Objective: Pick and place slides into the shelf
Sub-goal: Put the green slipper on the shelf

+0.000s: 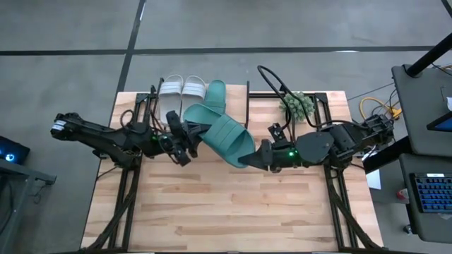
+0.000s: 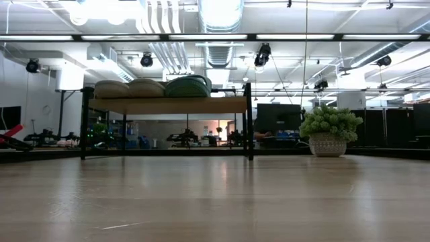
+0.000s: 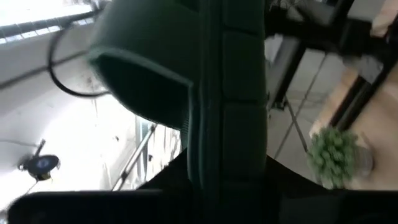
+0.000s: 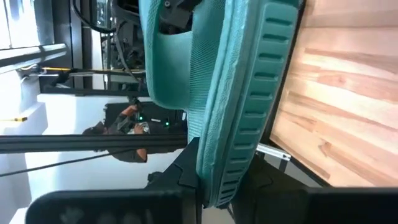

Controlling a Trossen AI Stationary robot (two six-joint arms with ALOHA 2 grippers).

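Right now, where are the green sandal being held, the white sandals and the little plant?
green sandal [image 1: 224,134], high view, on its strap.
white sandals [image 1: 182,90], high view, between the pair.
plant [image 2: 330,123], low view, on its leaves.

Overhead lighting is even and moderately bright; the wooden counter [image 1: 233,204] shows no hard shadows, only soft darkening beneath the arms. In the low view, ceiling strip lights [image 2: 222,12] blow out to white glare, and the near counter surface carries a pale sheen and is soft in focus. The potted plant [image 2: 329,131] and the shelf [image 2: 168,104] read reasonably sharp. The left wrist view is dim and blurred throughout: the teal slide [image 3: 230,93] fills the frame out of focus, against overexposed white background. The right wrist view is brighter; strap ribs are sharp, window area washed out.
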